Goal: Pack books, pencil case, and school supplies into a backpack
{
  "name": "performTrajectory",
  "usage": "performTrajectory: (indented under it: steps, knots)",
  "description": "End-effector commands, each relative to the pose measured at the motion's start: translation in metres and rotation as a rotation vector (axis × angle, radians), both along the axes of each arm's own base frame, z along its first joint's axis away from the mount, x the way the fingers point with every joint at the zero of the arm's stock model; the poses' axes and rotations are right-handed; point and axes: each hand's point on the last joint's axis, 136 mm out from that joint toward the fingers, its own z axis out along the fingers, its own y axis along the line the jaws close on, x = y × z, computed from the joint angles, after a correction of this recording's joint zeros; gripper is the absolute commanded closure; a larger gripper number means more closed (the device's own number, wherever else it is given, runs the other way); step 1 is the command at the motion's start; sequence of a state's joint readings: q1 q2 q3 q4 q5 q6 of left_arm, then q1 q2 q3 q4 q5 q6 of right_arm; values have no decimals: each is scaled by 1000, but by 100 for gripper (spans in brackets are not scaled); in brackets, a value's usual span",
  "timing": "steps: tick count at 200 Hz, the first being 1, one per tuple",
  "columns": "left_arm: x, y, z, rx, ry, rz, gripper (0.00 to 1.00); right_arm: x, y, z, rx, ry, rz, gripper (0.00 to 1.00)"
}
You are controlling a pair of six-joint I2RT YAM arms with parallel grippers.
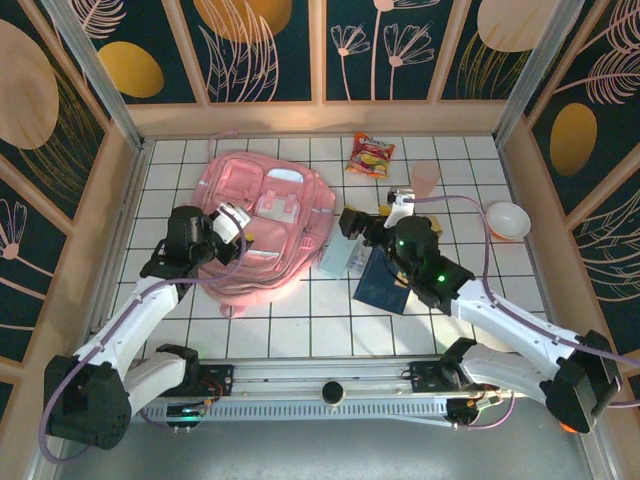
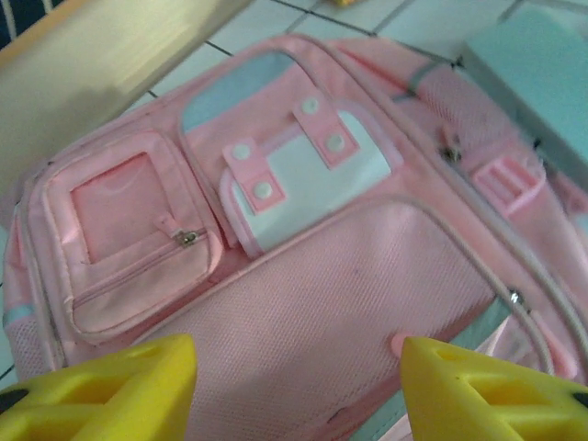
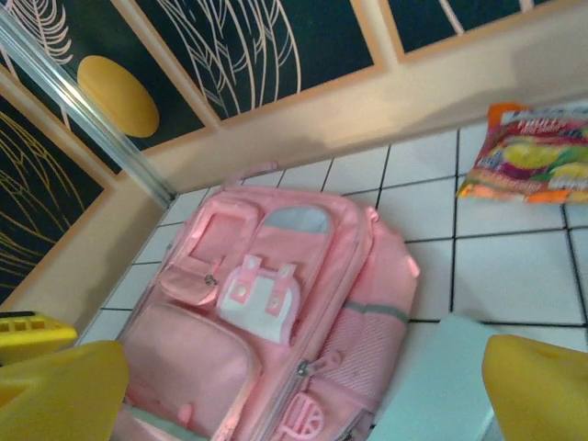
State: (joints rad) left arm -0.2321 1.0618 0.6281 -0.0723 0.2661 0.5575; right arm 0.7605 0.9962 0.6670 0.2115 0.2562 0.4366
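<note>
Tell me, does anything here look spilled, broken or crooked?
Nothing looks spilled or broken. The navy book lies crooked to the white tiles, and the snack packet sits tilted too.

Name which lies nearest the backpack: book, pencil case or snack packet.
The pale blue-green pencil case, right beside the backpack; the navy book lies farther out.
</note>
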Motion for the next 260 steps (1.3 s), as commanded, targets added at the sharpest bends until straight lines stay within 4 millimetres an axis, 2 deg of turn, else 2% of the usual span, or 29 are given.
performTrajectory:
  steps: [1,17,51,75,94,140,168,214,234,260]
  knots:
    - [-7,-3,-25,177,-9,-166,38,11,-16,6,-41,-49,-94,1]
    - [-6,-1,-36,233,-10,-191,37,21,-19,-9,-83,0,-114,1]
    - [-4,2,-54,300,1,-228,33,30,-4,-3,-120,-42,-44,1]
    - [-1,1,-64,315,7,-242,29,25,-1,1,-60,-104,-18,1]
    - [-1,-1,-68,325,7,-265,27,22,2,-4,-51,-119,14,1]
    - [-29,-15,-69,314,25,-438,20,17,14,-12,-62,-134,83,1]
    - [-28,-10,-82,350,11,-424,21,5,28,-8,-62,-213,187,1]
    - [-7,-5,-94,377,1,-369,27,-3,46,-14,-106,-226,303,1]
    - [-3,-7,-88,363,-10,-362,45,-3,44,-20,-118,-214,299,2]
    - [-10,-13,-76,325,-33,-380,47,-9,41,-22,-114,-224,306,2]
